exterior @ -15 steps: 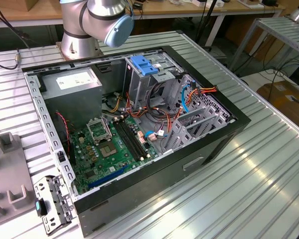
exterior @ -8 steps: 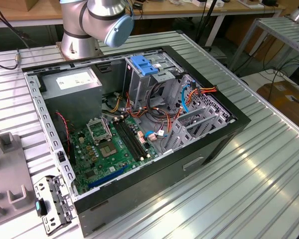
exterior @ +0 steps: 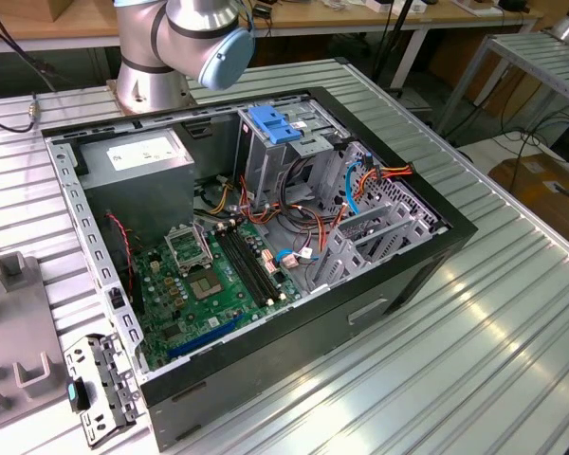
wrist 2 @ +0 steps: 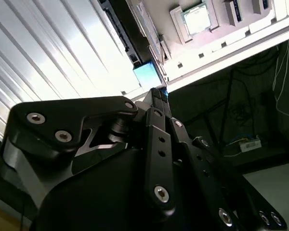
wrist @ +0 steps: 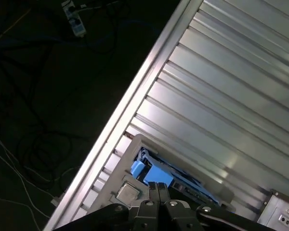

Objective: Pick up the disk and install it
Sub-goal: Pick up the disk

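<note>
Gripper narrow: jaws drawn together, nothing seen between them. Disk lies just ahead of the tips, seated in a grey tray on the ribbed table. Its long axis seems to run crosswise to the gripper, blue carrier end nearest.

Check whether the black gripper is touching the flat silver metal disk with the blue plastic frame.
Cannot tell. In both wrist views the gripper overlaps the blue frame of the disk, so neither contact nor a gap shows plainly.
</note>
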`<state>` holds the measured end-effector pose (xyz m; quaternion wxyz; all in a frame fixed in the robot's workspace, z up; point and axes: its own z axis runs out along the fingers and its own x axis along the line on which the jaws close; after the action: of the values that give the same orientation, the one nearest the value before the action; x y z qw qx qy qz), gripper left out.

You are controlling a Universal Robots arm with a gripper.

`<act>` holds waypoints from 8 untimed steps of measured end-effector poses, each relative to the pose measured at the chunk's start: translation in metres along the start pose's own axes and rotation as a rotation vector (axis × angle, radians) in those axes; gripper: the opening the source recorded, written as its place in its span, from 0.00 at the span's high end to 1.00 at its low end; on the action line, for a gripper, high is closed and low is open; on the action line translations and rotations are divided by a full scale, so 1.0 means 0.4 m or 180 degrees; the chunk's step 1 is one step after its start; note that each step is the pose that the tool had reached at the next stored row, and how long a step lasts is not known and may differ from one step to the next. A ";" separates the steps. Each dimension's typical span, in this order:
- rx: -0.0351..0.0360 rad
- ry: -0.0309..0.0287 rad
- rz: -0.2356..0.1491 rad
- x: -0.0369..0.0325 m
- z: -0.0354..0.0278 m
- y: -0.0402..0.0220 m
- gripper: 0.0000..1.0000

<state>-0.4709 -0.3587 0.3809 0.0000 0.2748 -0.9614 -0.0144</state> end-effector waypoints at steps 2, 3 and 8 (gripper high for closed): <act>-0.0001 0.0003 -0.0101 0.000 0.000 0.000 0.89; -0.0001 0.0004 -0.0156 0.000 0.000 0.000 0.89; -0.0005 0.0018 -0.0684 0.000 0.001 0.000 0.89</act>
<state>-0.4708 -0.3587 0.3805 0.0014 0.3763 -0.9264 -0.0142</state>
